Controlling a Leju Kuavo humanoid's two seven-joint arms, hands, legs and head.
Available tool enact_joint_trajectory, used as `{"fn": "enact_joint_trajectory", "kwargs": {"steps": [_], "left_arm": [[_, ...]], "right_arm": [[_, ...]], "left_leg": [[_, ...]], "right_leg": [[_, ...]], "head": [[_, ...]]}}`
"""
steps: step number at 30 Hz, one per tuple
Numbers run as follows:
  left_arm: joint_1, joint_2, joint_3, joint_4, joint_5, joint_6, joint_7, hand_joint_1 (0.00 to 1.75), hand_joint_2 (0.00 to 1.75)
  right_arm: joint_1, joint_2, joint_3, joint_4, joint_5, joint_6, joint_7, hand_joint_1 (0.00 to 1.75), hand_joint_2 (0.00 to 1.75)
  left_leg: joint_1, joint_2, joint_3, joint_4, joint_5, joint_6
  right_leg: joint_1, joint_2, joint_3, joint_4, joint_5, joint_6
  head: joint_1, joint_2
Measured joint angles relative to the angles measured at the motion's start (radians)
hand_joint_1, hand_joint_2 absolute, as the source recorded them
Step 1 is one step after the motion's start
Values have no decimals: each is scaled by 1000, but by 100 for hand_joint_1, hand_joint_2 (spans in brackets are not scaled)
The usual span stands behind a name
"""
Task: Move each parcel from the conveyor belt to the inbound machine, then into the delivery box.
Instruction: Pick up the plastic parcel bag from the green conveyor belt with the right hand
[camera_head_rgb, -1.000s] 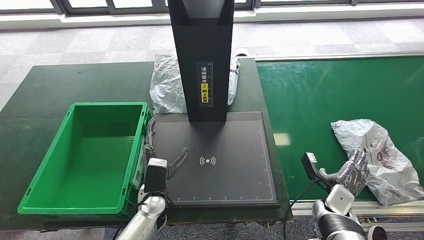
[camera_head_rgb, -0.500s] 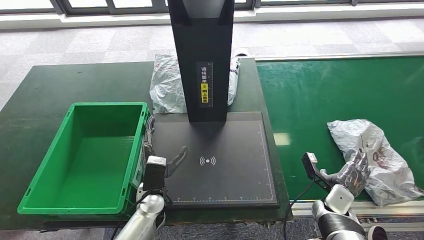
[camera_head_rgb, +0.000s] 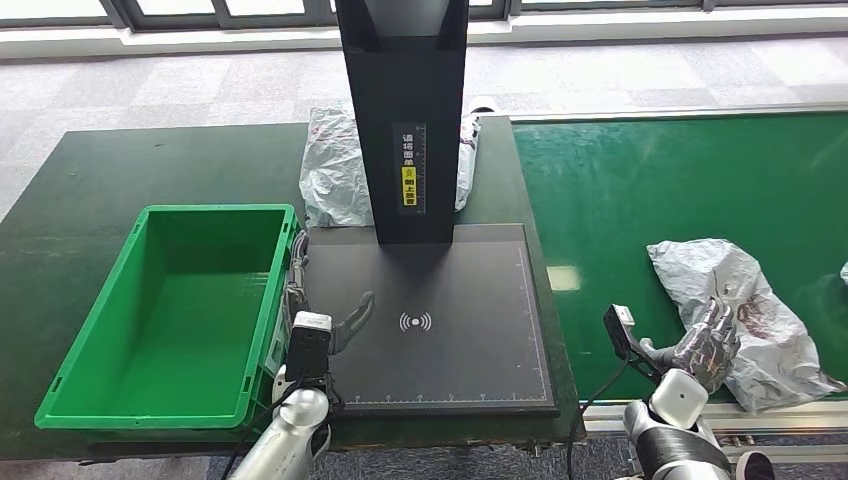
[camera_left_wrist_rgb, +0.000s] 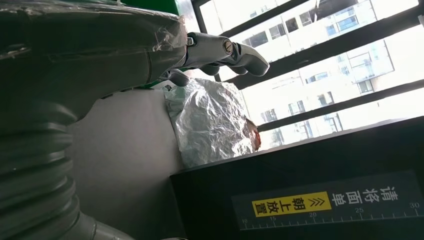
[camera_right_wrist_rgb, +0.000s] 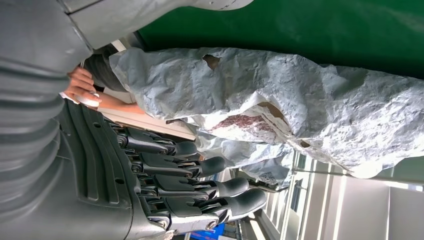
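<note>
Right hand (camera_head_rgb: 708, 347) sits at the near edge of the conveyor belt (camera_head_rgb: 680, 170), fingers spread and empty, just beside the near-left edge of the grey parcel (camera_head_rgb: 740, 305); contact can't be confirmed. The parcel is a crumpled plastic mailer lying flat on the belt's near right part. It looks soft, light and probably slick, with a torn patch showing brown inside, so it should sag and may slip. Best hold is likely a bunch of film at the near-left edge or a scoop under the thicker middle, keeping off the tear. Left hand (camera_head_rgb: 338, 325) hovers low over the near-left corner of the black inbound machine plate (camera_head_rgb: 440, 300), fingers apart, holding nothing. The plate is bare and wide, good open landing room, but the black scanner column (camera_head_rgb: 405, 120) stands at its far side, so keep the carry low and near. The belt's left end and the plate's right edge lie between parcel and plate. Green delivery box (camera_head_rgb: 75, 340) stands left, touching the plate, with tall walls to clear. A second grey parcel (camera_head_rgb: 330, 170) lies far behind the column.
</note>
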Motion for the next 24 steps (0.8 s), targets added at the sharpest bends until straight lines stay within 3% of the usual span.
{"fn": "enact_joint_trajectory", "kwargs": {"steps": [24], "left_arm": [[24, 4, 0, -27, -14, -7, 7, 0, 175]], "right_arm": [[19, -3, 0, -16, 0, 51, 9, 0, 175]], "left_leg": [[0, 0, 0, 0, 0, 0]], "right_leg": [[0, 0, 0, 0, 0, 0]], "head": [[0, 0]]}}
